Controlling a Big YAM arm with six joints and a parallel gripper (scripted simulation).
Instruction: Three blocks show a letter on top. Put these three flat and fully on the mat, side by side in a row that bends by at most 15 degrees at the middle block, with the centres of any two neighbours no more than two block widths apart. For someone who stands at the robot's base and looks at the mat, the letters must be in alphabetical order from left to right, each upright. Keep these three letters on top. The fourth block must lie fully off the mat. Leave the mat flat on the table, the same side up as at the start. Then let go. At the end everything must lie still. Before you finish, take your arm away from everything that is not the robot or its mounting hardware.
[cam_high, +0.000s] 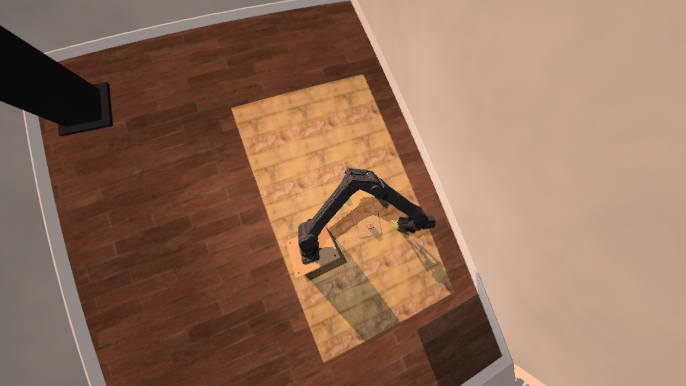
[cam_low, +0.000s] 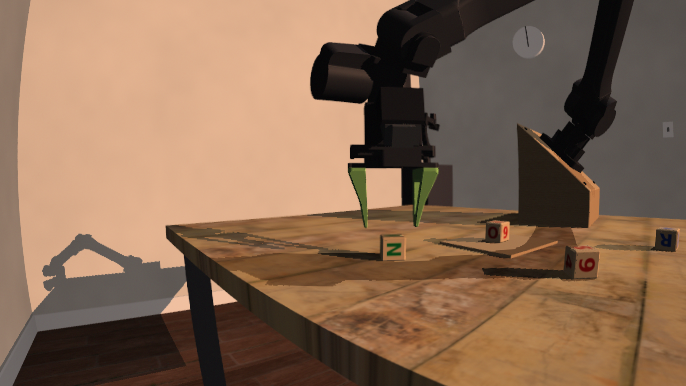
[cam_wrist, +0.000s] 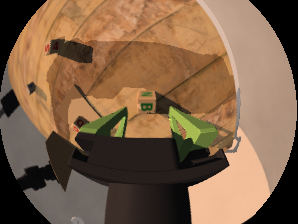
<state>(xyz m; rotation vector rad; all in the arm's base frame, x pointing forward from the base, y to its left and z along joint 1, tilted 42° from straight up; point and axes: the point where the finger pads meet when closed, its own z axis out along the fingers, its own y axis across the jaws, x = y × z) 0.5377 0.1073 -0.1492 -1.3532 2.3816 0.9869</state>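
My gripper is open and empty, fingers pointing down, a little above the table. A wooden block with a green N on its side lies on the table just below and in front of the fingertips, off the mat. In the wrist view this block shows between the green fingers. A block with red marks sits on the thin tan mat. A block showing a red 9 and a block showing a blue R lie on the table off the mat. The blocks' top letters are hidden in the outside view.
The arm's wedge-shaped wooden base mount stands behind the mat. The table's edge runs well to the left of the N block. From above, the gripper is beside the mat, near the table's wall side.
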